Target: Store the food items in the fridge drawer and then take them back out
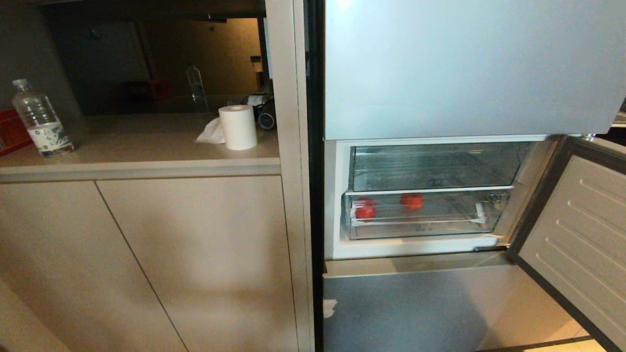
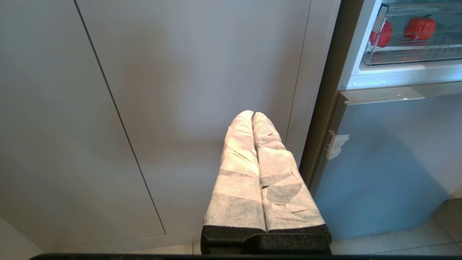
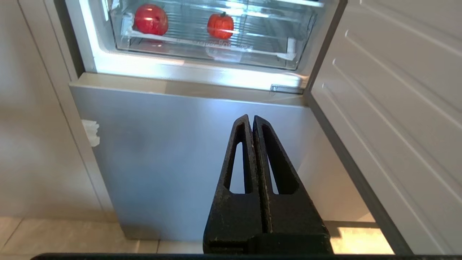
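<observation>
The fridge drawer (image 1: 425, 229) is the lower clear one in the open fridge compartment, and it sits pushed in. Two red food items lie inside it: a shiny one (image 1: 365, 209) at the left end and a round fruit-like one with a dark stem (image 1: 412, 200) nearer the middle. Both also show in the right wrist view, the shiny one (image 3: 151, 18) and the stemmed one (image 3: 220, 25), behind the drawer's front (image 3: 216, 54). Neither arm is in the head view. My left gripper (image 2: 252, 114), wrapped in white tape, is shut and empty before the cabinet doors. My right gripper (image 3: 252, 117) is shut and empty, low before the grey lower door.
The fridge door (image 1: 577, 234) stands open at the right. An empty clear drawer (image 1: 430, 166) sits above the lower one. The grey lower door (image 1: 415, 308) is closed. On the counter at the left stand a paper roll (image 1: 238, 127) and a water bottle (image 1: 41, 122).
</observation>
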Controlling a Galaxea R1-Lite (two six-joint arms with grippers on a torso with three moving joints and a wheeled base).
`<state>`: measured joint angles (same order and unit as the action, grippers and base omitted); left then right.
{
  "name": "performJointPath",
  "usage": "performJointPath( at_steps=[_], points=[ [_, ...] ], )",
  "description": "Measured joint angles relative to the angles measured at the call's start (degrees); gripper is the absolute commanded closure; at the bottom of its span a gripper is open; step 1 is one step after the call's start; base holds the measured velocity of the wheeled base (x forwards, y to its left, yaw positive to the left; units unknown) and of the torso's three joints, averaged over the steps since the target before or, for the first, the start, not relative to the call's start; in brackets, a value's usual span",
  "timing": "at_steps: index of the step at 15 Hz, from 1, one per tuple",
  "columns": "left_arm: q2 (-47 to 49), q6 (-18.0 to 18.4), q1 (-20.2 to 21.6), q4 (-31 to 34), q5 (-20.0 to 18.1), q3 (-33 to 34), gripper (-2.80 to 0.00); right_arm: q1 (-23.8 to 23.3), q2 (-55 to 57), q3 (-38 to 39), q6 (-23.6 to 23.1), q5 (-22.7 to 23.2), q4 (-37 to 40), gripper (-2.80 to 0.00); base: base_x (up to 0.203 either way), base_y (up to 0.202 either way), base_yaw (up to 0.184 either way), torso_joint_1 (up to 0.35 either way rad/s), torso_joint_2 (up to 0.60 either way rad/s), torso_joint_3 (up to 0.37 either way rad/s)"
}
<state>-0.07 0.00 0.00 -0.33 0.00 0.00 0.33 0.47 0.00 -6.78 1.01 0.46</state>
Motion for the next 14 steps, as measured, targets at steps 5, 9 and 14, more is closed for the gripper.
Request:
performJointPath(
  at_steps=[5,9,14],
  points=[
    [0.0,0.0,0.0,0.0,0.0,0.0,0.00,0.0,-0.5,0.0,0.5,-0.8,0.2,0.00,0.000,0.000,0.000,0.000,0.00,0.000],
    [0.0,0.0,0.0,0.0,0.0,0.0,0.00,0.0,-0.5,0.0,0.2,-0.6,0.2,0.00,-0.002,0.003,-0.135,0.002,0.00,0.002],
    [0.0,0.0,0.0,0.0,0.0,0.0,0.00,0.0,-0.5,0.0,0.4,-0.8,0.2,0.00,-0.001,0.008,-0.177,0.002,0.00,0.002]
  ],
)
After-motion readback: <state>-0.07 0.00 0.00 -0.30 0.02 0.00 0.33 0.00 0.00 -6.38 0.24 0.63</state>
